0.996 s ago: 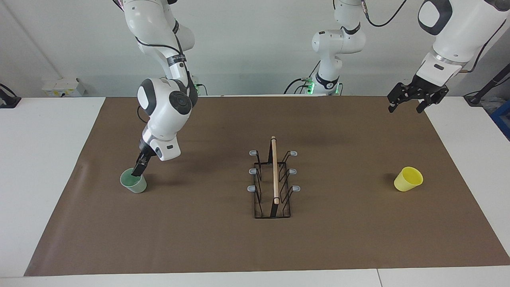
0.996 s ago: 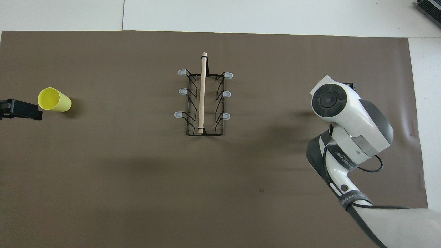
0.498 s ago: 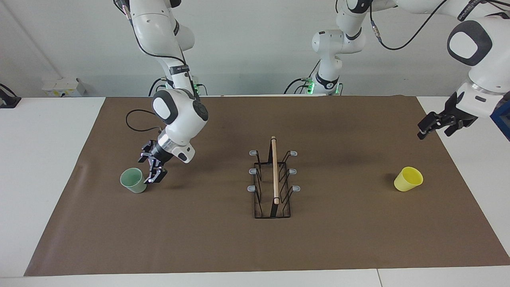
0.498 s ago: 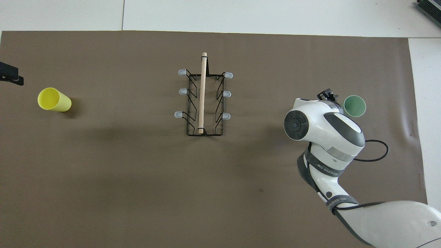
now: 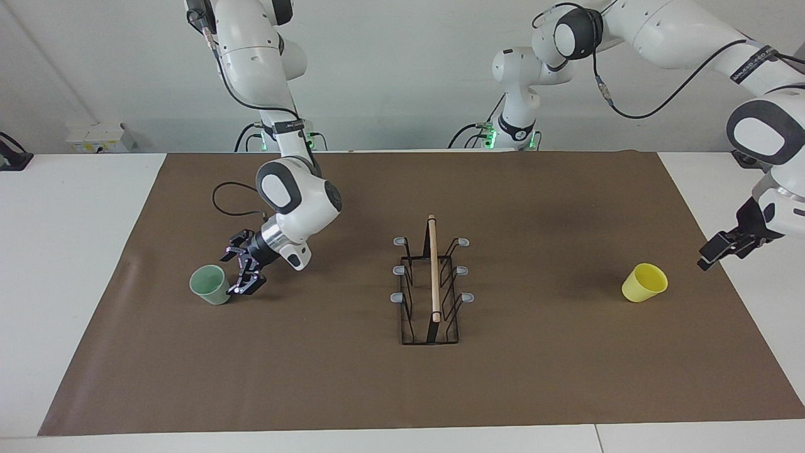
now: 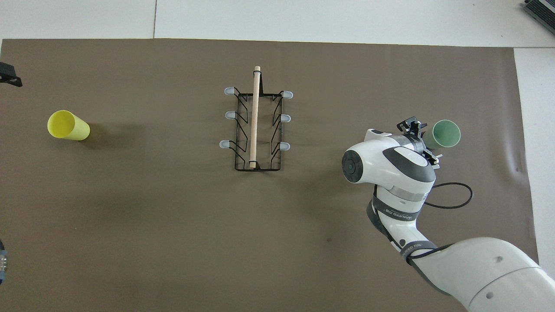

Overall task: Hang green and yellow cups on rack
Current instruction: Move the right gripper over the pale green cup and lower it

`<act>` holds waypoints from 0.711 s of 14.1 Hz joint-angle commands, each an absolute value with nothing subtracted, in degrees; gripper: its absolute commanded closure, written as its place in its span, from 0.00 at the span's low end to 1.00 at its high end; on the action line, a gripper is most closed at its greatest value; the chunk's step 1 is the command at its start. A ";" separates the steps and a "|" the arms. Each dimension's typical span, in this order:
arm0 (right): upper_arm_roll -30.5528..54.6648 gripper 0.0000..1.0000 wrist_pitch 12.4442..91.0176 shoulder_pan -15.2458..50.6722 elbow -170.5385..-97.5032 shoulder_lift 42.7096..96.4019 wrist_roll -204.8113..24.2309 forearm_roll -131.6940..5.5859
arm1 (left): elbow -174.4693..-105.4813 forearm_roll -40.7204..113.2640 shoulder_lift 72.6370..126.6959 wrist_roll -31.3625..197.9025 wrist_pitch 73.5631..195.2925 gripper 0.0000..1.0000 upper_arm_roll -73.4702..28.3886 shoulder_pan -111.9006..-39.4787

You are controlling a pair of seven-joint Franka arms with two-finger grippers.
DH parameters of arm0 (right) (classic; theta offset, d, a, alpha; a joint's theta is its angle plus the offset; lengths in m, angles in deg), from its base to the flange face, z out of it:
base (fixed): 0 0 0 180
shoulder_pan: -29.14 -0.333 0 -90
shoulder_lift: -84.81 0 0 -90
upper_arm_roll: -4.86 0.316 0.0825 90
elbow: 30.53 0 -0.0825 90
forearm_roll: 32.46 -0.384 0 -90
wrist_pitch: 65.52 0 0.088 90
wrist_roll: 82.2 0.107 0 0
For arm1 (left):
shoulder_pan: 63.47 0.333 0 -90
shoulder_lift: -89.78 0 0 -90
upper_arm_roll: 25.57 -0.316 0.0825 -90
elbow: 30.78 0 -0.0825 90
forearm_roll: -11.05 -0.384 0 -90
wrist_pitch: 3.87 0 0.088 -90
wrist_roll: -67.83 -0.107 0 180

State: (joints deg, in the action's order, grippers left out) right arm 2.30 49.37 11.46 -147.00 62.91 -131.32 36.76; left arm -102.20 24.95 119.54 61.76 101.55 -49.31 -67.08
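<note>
The pale green cup stands on the brown mat toward the right arm's end of the table. My right gripper is low and slants down beside it, on the rack's side, open, with its fingertips at the cup's wall; I cannot tell if they touch. The yellow cup sits toward the left arm's end. My left gripper hangs open over the mat's edge by it, holding nothing. The black wire rack with its wooden rod stands mid-mat, with nothing on its pegs.
The brown mat covers most of the white table. A black cable loop hangs by the right arm's wrist. A grey box sits at the wall near the right arm's end.
The right gripper has swung from pointing down at the green cup to slanting down beside it. The left gripper has come down a little but still hangs well above the table.
</note>
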 commanded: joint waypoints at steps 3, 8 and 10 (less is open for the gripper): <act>2.22 0.00 48.04 11.55 -147.51 61.08 -124.58 42.40 | -101.78 38.63 124.85 69.48 101.86 0.00 -56.24 -66.03; 2.22 0.00 49.18 13.75 -147.60 60.29 -121.67 44.35 | -111.61 51.26 124.24 82.39 101.60 0.00 -59.66 -64.53; 2.22 0.00 50.93 14.98 -147.60 60.03 -121.49 45.93 | -115.49 54.54 122.83 90.64 101.16 0.00 -60.55 -64.88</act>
State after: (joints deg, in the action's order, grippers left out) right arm 1.94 48.91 13.49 -147.13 60.43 -123.35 42.84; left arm -111.36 51.54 125.09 84.34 101.81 -59.66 -64.18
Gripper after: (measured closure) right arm 0.000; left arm 0.000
